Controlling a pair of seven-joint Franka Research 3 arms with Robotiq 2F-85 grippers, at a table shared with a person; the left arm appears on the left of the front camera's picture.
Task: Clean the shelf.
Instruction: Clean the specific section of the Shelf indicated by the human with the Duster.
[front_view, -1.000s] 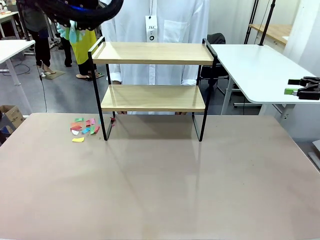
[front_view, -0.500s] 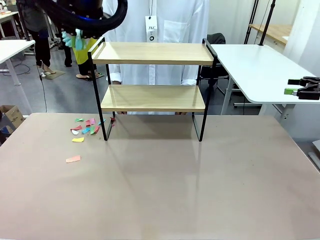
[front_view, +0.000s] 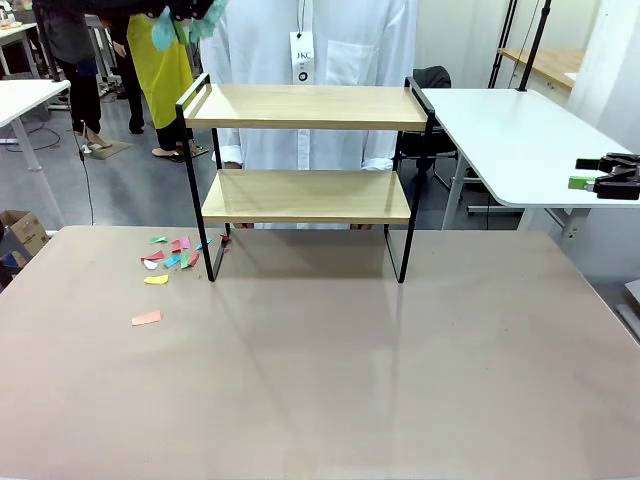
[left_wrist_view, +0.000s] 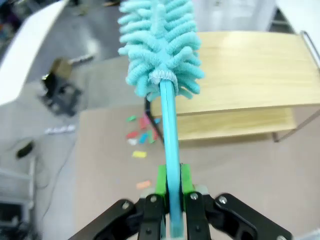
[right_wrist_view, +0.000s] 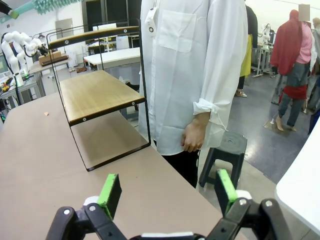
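The shelf (front_view: 305, 150) stands at the far middle of the table, two light wooden boards in a thin black frame, both boards bare. My left gripper (left_wrist_view: 170, 192) is shut on the teal handle of a fluffy teal duster (left_wrist_view: 160, 45), held high above the shelf's left end; the duster's head (front_view: 165, 28) peeks in at the top left of the front view. The top board (left_wrist_view: 250, 70) lies below and beyond the duster's head. My right gripper (right_wrist_view: 167, 192) is open and holds nothing. It hangs off the table's right side (front_view: 582, 172), facing the shelf's end (right_wrist_view: 100, 92).
Several coloured paper scraps (front_view: 170, 255) lie on the table by the shelf's left leg, one orange scrap (front_view: 146, 318) nearer to me. A person in a white shirt (right_wrist_view: 195, 75) stands behind the shelf. A dark stool (right_wrist_view: 225, 150) and a white table (front_view: 510, 140) are at the right.
The duster has risen from beside the shelf's top left rail to above it and shifted right. An orange scrap has landed on the table in front of the scrap pile.
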